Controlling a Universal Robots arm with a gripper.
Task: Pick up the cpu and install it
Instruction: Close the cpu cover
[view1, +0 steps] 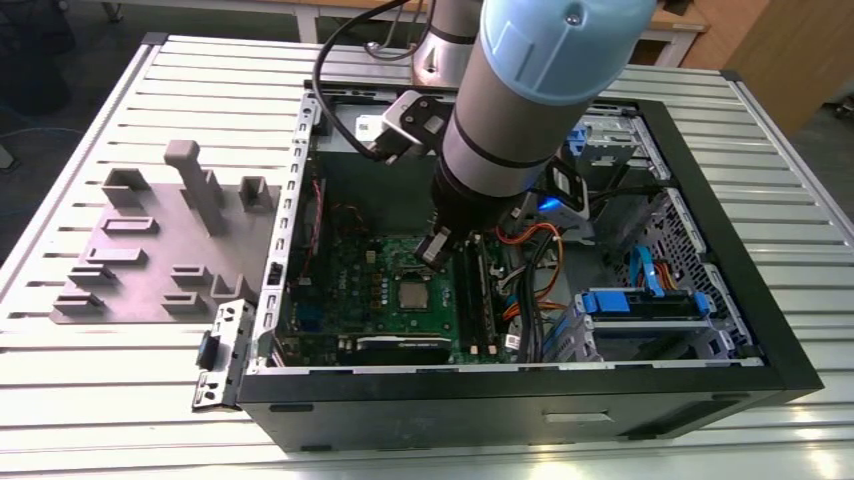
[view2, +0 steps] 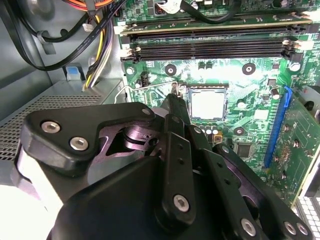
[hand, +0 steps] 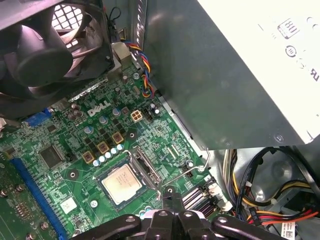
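The cpu (hand: 123, 184) lies flat in its socket on the green motherboard (hand: 75, 150) inside the open computer case (view1: 747, 345), which sits on the bench (view1: 120, 400). The gripper (hand: 170, 196) hangs just beside the chip, near the socket's edge where the thin lever (hand: 192, 170) runs. Its jaws are pressed together and carry nothing. In both wrist views the chip lies just to the side of the fingertips, apart from them.
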